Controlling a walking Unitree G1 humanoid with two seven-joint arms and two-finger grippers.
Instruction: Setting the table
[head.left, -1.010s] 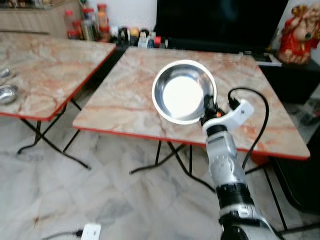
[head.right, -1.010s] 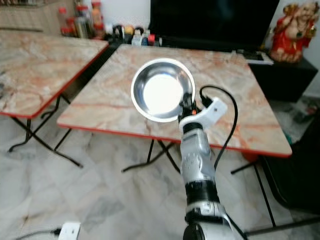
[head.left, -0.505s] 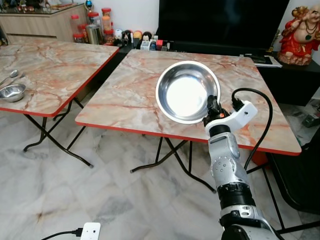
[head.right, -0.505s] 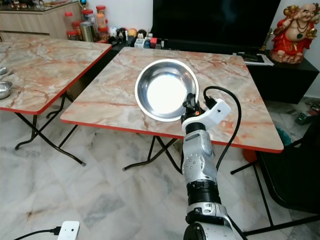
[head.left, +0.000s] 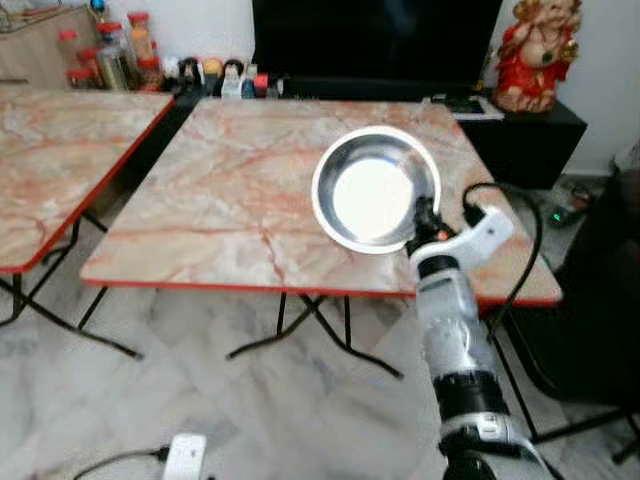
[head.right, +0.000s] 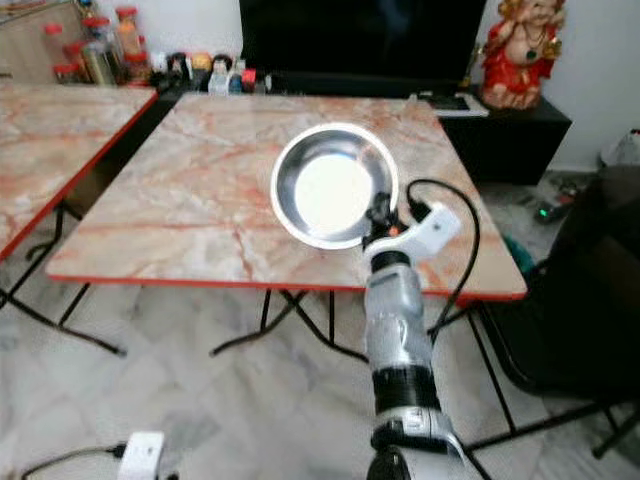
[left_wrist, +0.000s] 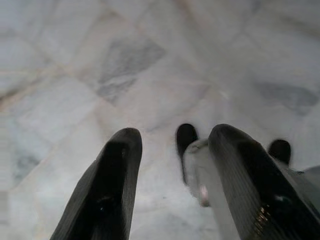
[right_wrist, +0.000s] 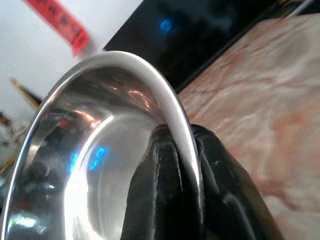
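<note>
From the head, the right gripper (head.left: 424, 222) pinches the near rim of a round shiny steel bowl (head.left: 373, 190), held above the orange-veined marble folding table with a red edge (head.left: 220, 190); a black television (head.left: 375, 40) and a red seated figurine (head.left: 530, 52) stand behind, and no writing is legible. The left wrist view shows the left gripper (left_wrist: 172, 150), fingers parted with nothing between, over pale marble floor (left_wrist: 125, 65). The right wrist view shows one black finger (right_wrist: 162, 192) on each side of the rim, plus a red strip with unreadable marks (right_wrist: 59, 22).
</note>
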